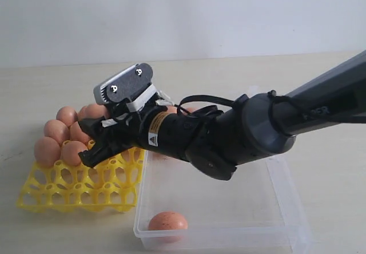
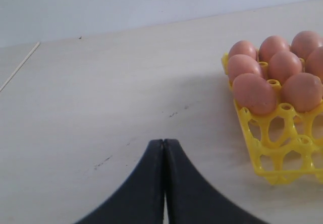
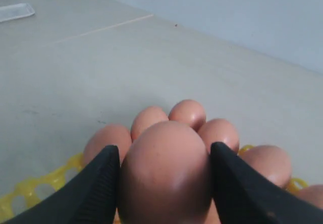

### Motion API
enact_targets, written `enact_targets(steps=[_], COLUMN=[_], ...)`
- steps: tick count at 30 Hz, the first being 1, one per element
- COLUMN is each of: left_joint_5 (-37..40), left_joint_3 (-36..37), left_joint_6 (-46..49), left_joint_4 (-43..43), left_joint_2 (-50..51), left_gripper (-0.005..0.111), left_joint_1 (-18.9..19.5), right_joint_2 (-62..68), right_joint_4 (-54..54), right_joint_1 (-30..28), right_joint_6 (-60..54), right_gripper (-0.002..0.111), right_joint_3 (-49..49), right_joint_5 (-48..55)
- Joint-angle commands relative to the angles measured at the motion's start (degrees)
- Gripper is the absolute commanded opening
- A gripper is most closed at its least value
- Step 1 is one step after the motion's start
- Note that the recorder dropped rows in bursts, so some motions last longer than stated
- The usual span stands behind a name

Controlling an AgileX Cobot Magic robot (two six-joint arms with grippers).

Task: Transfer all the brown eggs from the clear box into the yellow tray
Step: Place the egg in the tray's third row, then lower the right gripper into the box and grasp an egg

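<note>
Right claw [image 3: 165, 156] clamps a brown egg [image 3: 164, 196] over the yellow tray [image 3: 30, 189]; left claw [image 2: 164, 144] pressed shut.

The oval brown eggs [image 3: 165, 178] have smooth matt shells with a soft sheen (the nearest shows a pale highlight). The bright yellow gridded egg tray [image 1: 68, 197] is glossy moulded plastic. The large clear rectangular box [image 1: 279, 179] is thin transparent plastic, slightly shiny. The pale desk [image 2: 101, 108] looks matt and faintly scuffed. The right hand [image 3: 165, 156] has matt black fingers [image 3: 93, 188].
</note>
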Motion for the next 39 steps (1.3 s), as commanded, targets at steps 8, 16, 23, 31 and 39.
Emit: enact_targets(steps=[8, 16, 23, 31, 39], left_joint_5=[-0.5, -0.5, -0.5, -0.5, -0.5], left_joint_3=[-0.2, -0.2, -0.2, -0.2, -0.2], left_joint_6=[-0.3, -0.3, -0.3, -0.3, -0.3], left_joint_4=[-0.1, -0.1, -0.1, -0.1, -0.1], left_joint_2=[-0.3, -0.3, -0.3, -0.3, -0.3], left_gripper=[0.0, 0.0, 0.0, 0.0, 0.0], left_joint_1=[-0.3, -0.3, -0.3, -0.3, -0.3], right_joint_2=[3.5, 6.3, 6.6, 3.5, -15.8], right_joint_4=[-1.3, -6.2, -6.5, -6.3, -7.4], right_joint_1=[-0.1, -0.1, -0.1, -0.1, -0.1], right_joint_6=[3.8, 12.2, 14.6, 15.3, 7.9], right_gripper=[0.0, 0.001, 0.035, 0.065, 0.039], right_joint_3=[-0.9, -6.7, -7.7, -7.7, -7.7], right_joint_5=[-2.4, 5.0, 7.2, 14.4, 50.2])
